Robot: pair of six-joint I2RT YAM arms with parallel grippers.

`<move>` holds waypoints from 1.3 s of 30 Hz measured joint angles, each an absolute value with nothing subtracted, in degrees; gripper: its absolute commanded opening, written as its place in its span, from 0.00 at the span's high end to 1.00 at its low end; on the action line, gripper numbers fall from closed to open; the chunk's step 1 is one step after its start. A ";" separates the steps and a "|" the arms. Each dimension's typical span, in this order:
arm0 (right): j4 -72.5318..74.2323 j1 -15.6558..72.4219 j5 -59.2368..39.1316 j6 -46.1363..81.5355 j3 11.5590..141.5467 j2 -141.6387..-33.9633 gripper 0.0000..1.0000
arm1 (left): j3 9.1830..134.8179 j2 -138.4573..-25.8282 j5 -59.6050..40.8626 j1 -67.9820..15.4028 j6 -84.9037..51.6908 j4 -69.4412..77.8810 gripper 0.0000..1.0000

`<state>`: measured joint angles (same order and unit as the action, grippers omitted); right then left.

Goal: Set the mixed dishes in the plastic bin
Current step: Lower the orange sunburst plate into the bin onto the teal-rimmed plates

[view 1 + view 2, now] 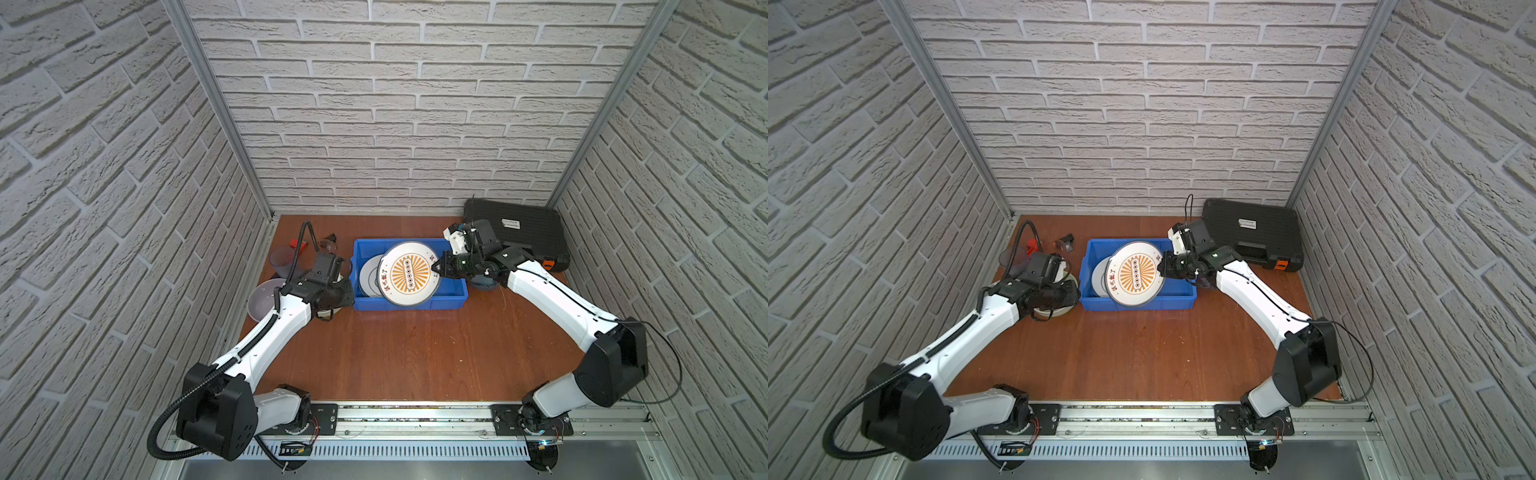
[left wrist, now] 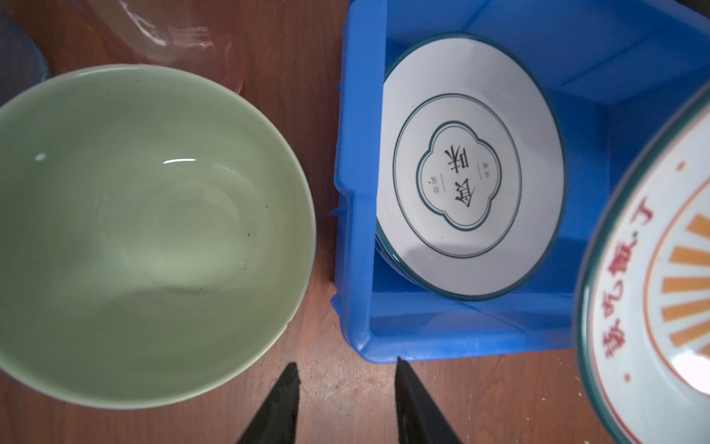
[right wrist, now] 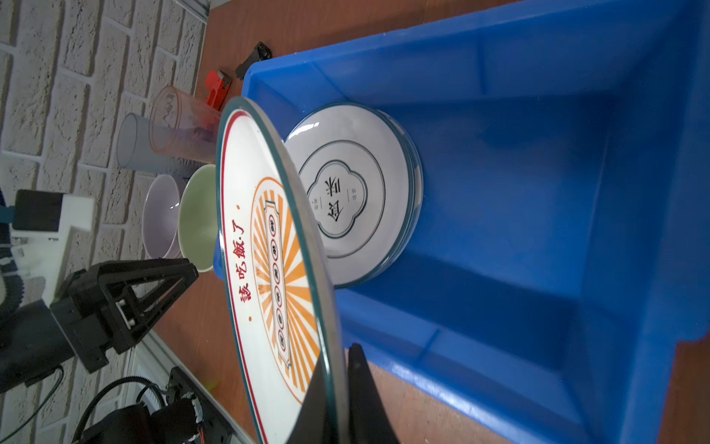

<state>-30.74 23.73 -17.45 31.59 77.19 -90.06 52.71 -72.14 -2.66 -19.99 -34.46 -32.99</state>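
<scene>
My right gripper is shut on the rim of the orange sunburst plate, which hangs tilted over the blue plastic bin. A teal-rimmed white plate lies inside the bin, leaning toward its left wall. My left gripper is open and empty above bare table, between the pale green bowl and the bin's near left corner. A lavender bowl sits left of the green one. Two translucent tumblers lie behind the bowls. A dark blue bowl shows partly under my right arm.
A black ribbed tool case stands at the back right corner. A red wrench and a small black part lie left of the bin, near its back left corner. Brick walls close in on three sides.
</scene>
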 measured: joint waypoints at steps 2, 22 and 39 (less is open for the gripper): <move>-28.69 23.64 -17.15 32.25 78.67 -93.27 0.94 | 53.36 -73.87 -2.90 -19.92 -33.63 -32.08 0.61; -17.87 24.49 -17.37 36.32 80.75 -110.24 0.93 | 54.28 -80.97 -5.06 -19.86 -31.48 -28.23 0.79; -15.84 24.58 -19.07 36.86 80.75 -113.86 0.68 | 57.17 -83.96 -5.65 -20.12 -30.61 -28.97 0.83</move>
